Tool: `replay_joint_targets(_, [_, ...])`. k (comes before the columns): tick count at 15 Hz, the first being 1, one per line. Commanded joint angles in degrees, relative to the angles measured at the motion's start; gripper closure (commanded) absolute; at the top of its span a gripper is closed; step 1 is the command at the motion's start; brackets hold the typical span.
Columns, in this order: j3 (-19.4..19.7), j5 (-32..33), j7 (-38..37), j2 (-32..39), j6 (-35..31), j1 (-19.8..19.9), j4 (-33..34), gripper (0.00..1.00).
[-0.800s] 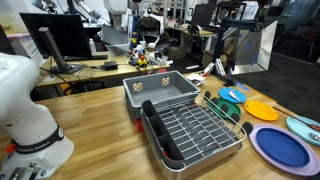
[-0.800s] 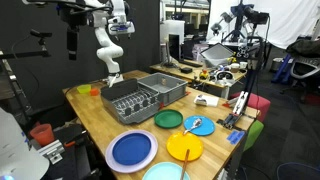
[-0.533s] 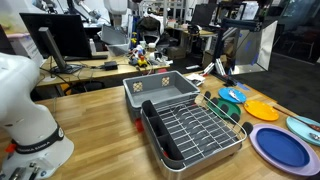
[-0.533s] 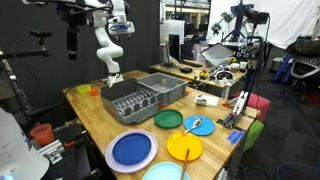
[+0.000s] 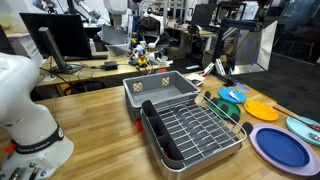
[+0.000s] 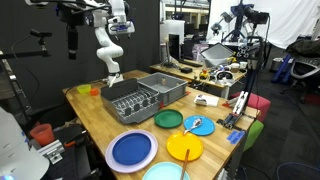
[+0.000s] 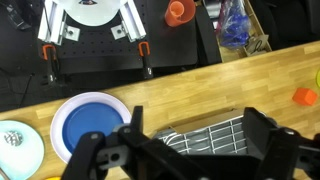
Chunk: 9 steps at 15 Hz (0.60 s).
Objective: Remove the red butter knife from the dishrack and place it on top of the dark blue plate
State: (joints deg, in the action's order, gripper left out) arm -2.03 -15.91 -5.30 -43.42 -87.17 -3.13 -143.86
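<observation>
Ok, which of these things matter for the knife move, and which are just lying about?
For the job: dishrack, dark blue plate, gripper, open above them. The red butter knife is small but in view.
Lying about: grey tub, green plate, yellow plate, teal plate, orange cup.

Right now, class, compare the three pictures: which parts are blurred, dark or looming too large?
Wrist view: the gripper is a dark, soft-edged mass near the lens; the blue plate and rack look clearer. In an exterior view the white robot base looms large in front.
</observation>
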Motion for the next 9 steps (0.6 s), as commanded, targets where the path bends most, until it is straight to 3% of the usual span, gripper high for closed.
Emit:
replay_joint_targets(1, [-4.1,1.5,3.9,1.6,0.1,-2.8,1.5,0.0])
replay_joint_targets(6, [-10.1,1.4,5.8,5.0,-2.5,-8.2,4.1,0.0])
replay_joint_targets(9, [-12.9,1.8,5.1,6.5,-7.5,-10.2,5.0,0.0])
